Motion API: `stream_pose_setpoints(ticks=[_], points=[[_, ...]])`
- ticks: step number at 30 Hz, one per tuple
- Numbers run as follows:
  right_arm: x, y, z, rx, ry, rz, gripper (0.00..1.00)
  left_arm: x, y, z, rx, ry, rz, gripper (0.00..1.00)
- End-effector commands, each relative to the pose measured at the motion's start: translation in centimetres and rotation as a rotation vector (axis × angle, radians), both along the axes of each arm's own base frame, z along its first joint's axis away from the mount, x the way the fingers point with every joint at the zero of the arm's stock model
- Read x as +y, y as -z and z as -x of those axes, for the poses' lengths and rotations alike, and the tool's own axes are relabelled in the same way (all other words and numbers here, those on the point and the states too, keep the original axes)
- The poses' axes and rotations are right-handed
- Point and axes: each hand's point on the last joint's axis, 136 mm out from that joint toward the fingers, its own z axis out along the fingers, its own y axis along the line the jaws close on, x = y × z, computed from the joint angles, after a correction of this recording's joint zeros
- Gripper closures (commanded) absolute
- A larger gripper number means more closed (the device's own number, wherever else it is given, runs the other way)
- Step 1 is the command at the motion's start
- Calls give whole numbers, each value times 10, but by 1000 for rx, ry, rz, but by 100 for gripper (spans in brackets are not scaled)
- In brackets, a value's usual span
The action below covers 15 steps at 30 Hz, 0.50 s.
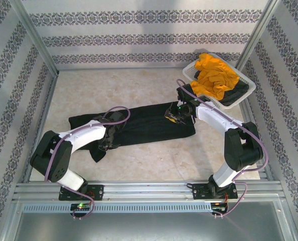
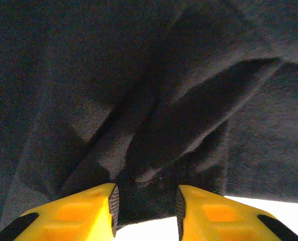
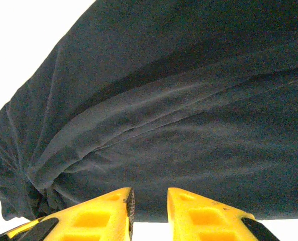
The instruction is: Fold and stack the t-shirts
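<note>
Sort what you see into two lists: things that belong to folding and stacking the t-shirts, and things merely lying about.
Belongs to the job:
black t-shirt, spread on the table
mustard-orange t-shirt, crumpled in the white lattice basket
dark garment beneath it
left claw and right claw, both at the black t-shirt

Just there:
white lattice basket
table
patterned walls

Black t-shirt (image 1: 144,125): solid, creases showing charcoal up close. Mustard-orange t-shirt (image 1: 214,75) in white lattice basket (image 1: 192,75), over a dark cloth (image 1: 235,96), possibly black too. Pale beige marbling on the surface (image 1: 139,85). White walls (image 1: 139,30) banded with grey floral print. White arms (image 1: 84,133) with purple cables (image 1: 120,107). Yellow fingers (image 2: 73,213), black pads (image 2: 113,208).
</note>
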Motion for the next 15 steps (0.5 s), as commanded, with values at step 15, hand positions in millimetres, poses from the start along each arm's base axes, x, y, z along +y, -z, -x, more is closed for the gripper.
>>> stream_pose_setpoints(ticks=[15], points=[[-3,0,2,0,15,0,74,-35,6,-3,33,119,65,65]])
